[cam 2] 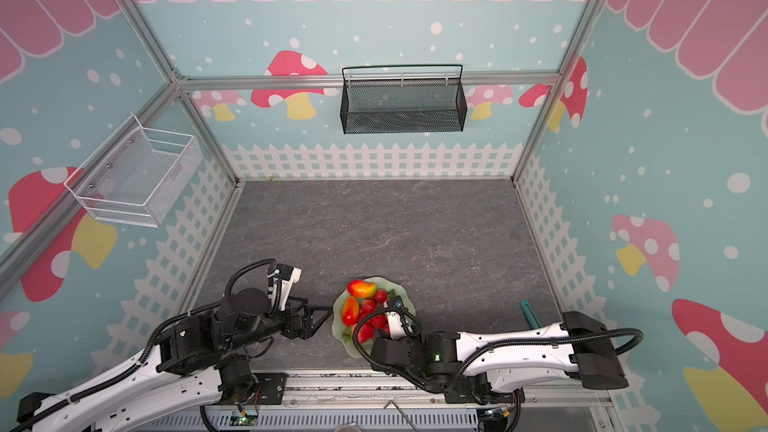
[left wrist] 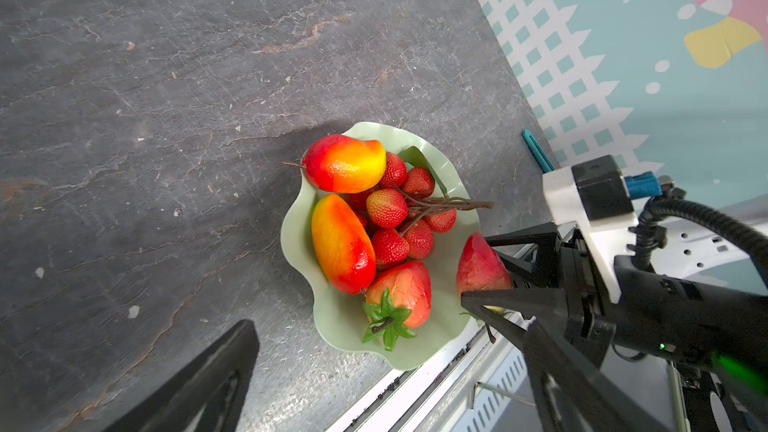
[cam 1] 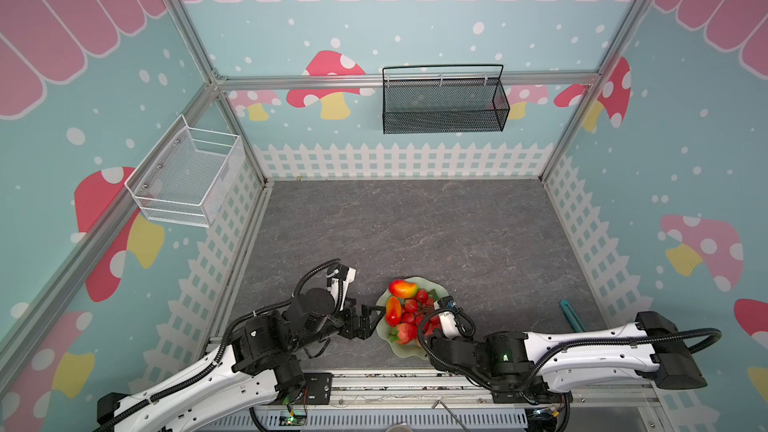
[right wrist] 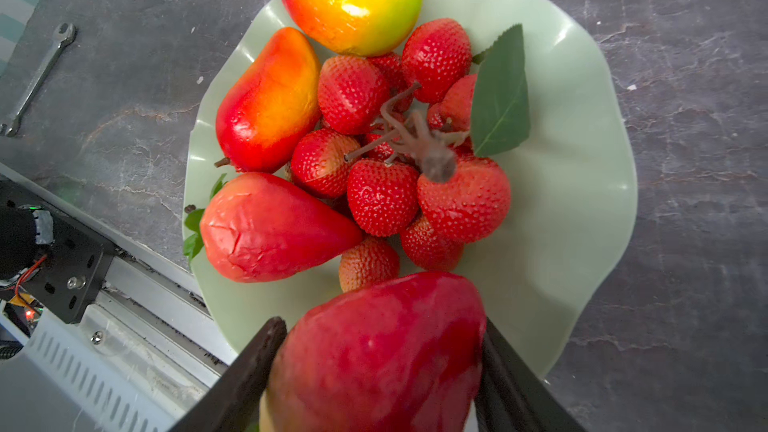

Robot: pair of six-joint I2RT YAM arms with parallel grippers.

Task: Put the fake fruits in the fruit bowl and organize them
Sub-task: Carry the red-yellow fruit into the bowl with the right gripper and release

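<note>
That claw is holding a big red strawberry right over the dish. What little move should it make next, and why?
Probably lower a little and let go. The right gripper holds the second big strawberry above a bare patch of the green fruit bowl; both mangoes, the berry cluster and the other strawberry already lie there.

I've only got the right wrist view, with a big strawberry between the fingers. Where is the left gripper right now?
Observer: The left gripper is open and empty, just left of the fruit bowl, close to its rim.
Operator: Is my strawberry over the bowl?
Observer: In the left wrist view, the held strawberry hangs in the right gripper at the bowl's edge nearest the front rail, roughly above the rim.
Operator: Anything on the table to my right?
Observer: A teal stick lies right of the bowl, well apart from it.
</note>
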